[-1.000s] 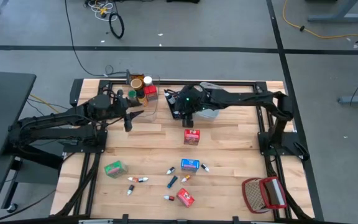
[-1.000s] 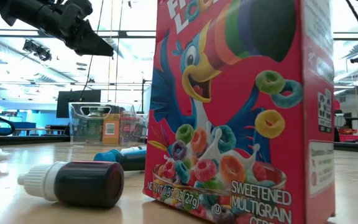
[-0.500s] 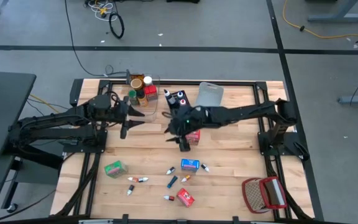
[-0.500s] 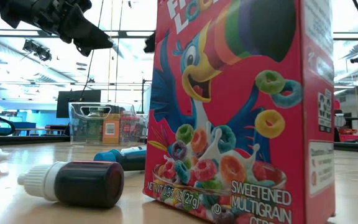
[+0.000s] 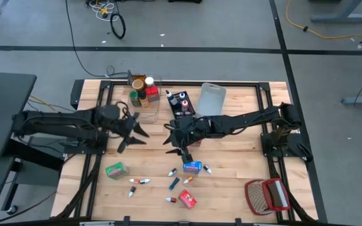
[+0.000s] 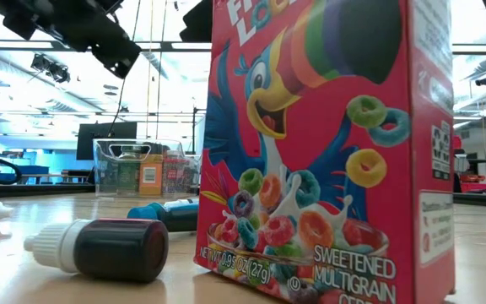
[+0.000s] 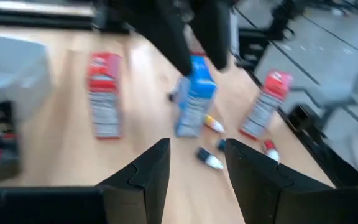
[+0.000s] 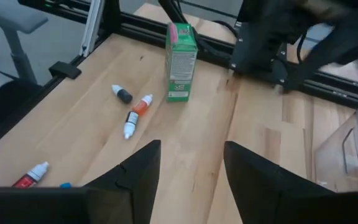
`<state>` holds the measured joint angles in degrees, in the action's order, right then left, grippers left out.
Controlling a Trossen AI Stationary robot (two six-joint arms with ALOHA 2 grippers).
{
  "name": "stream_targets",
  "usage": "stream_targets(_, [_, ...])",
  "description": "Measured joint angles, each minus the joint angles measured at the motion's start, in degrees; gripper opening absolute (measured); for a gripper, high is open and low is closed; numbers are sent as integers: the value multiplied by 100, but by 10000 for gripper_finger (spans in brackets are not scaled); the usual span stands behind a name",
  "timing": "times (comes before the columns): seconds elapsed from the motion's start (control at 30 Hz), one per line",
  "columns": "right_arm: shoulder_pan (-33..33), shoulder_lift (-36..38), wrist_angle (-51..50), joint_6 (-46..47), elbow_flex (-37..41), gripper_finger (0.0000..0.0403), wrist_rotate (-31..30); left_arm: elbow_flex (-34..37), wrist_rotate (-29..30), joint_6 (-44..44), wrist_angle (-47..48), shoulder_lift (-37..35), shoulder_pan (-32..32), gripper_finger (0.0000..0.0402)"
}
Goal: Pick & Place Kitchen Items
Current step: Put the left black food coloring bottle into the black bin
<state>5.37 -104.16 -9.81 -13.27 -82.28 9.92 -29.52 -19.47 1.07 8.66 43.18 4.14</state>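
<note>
Planked wooden surface (image 5: 231,147), pale; glossy red cardboard cereal box (image 6: 327,143); small blue carton (image 5: 191,166); green carton (image 8: 181,61). Left claw (image 5: 129,135) and right claw (image 5: 178,147) high over mid-surface, both part open, empty.

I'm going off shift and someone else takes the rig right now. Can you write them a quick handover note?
Left gripper: open, empty, over mid-table.
Right gripper: open, empty, near the blue box.
Done: jars sit in the clear bin, small bottles in the black bin.
Left on the table: green box, blue box, middle red box, front red box, scattered tubes.
</note>
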Motion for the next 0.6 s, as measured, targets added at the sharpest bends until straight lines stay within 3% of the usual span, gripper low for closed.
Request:
stream_targets(0.2, [-6,0,-68,-75,0,188,-3,-41,430,379,-63,724,-1006,162])
stream_targets(0.6, [-2,0,-150,-73,0,188,-1,-501,1461,1637,-48,2188,-2423,162])
